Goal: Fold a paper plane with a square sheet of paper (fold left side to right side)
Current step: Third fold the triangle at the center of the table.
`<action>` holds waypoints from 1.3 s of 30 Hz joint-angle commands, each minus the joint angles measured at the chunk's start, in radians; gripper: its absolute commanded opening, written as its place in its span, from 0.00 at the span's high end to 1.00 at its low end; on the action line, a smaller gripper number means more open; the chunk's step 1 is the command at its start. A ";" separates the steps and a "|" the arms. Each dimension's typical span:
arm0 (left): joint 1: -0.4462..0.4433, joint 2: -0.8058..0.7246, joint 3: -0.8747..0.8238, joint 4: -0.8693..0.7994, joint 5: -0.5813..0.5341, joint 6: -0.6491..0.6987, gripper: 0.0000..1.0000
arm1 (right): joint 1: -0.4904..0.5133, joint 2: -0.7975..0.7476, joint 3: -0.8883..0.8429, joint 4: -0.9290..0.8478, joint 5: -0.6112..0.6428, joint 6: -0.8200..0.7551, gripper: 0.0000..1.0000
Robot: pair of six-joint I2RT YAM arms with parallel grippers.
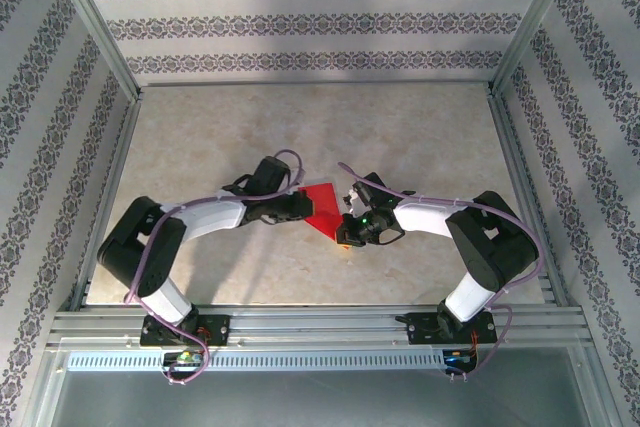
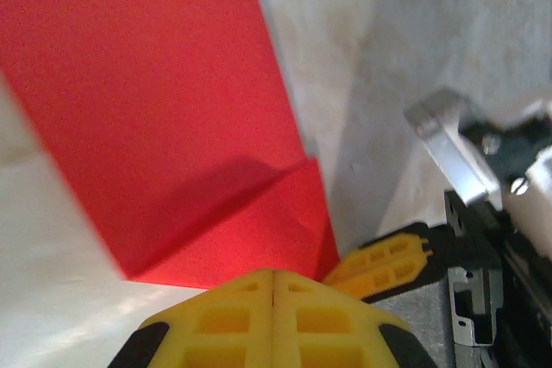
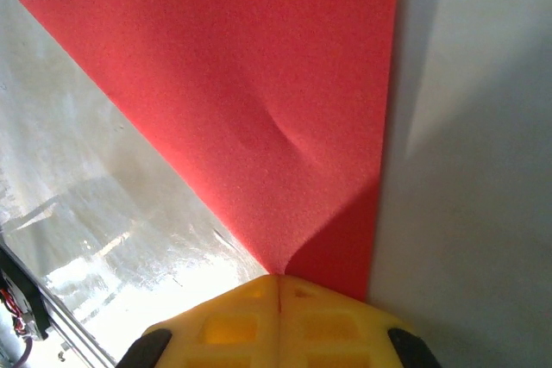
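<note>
The square sheet of paper [image 1: 322, 209] is bright red and lies partly folded into a triangular shape on the table between my two arms. In the left wrist view the sheet [image 2: 172, 109] has a small flap creased over its lower corner. My left gripper [image 1: 303, 205] [image 2: 272, 275] is shut, its yellow tips pinching the sheet's near edge. My right gripper [image 1: 347, 237] [image 3: 278, 280] is shut on the pointed corner of the sheet [image 3: 276, 84], where the top layer curls up into the seam between the fingers. A yellow finger [image 2: 388, 265] of the right gripper sits just right of the left one.
The table [image 1: 420, 137] is pale marble-patterned, bounded by aluminium rails [image 1: 320, 327] in front and at the sides. Patterned walls [image 1: 310, 17] enclose it. The right arm's metal wrist parts [image 2: 448, 152] stand close beside the left gripper.
</note>
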 commanded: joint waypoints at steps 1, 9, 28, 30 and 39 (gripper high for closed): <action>-0.036 0.069 0.049 0.036 0.025 -0.036 1.00 | 0.003 0.003 -0.024 -0.071 0.067 0.014 1.00; -0.052 0.133 0.069 0.070 0.033 -0.058 1.00 | 0.003 0.002 -0.024 -0.070 0.067 0.015 1.00; -0.051 0.210 0.060 -0.056 -0.045 -0.026 1.00 | 0.019 -0.080 0.063 -0.050 0.001 0.067 1.00; -0.052 0.210 0.059 -0.056 -0.047 -0.026 1.00 | 0.021 -0.061 0.070 -0.036 0.002 0.070 1.00; -0.052 0.212 0.063 -0.065 -0.049 -0.024 1.00 | 0.038 0.027 0.081 -0.009 0.034 0.079 1.00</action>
